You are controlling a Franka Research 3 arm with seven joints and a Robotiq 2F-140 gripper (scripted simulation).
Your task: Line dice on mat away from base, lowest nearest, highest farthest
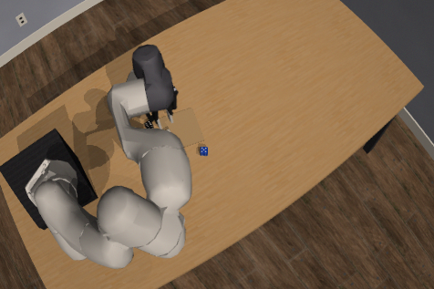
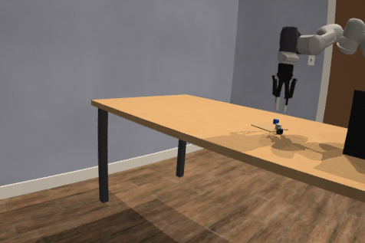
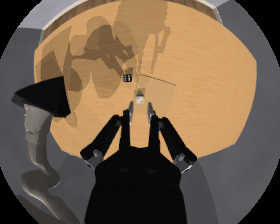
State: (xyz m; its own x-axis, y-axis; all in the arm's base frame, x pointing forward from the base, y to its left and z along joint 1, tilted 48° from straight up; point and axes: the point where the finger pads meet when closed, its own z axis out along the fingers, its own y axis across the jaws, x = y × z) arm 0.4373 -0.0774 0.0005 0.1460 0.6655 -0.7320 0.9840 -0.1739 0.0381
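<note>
White die [image 3: 141, 98] is sitting on the mat [image 1: 191, 129], near one edge. Black die [image 1: 148, 124] is lying by a mat corner, and blue die [image 1: 203, 150] is resting just off another corner. Gripper [image 2: 281, 108] is hovering high above, fingers narrowly parted and empty, probably free to fetch the next die

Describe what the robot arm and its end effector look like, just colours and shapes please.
The arm is built of bulky, rounded, light grey-white segments. Its last wrist section is a dark charcoal cylinder. The end effector is black, with two slim linked fingers ending in pale tips. No cables or markings show. The arm rises from a black square base.
</note>
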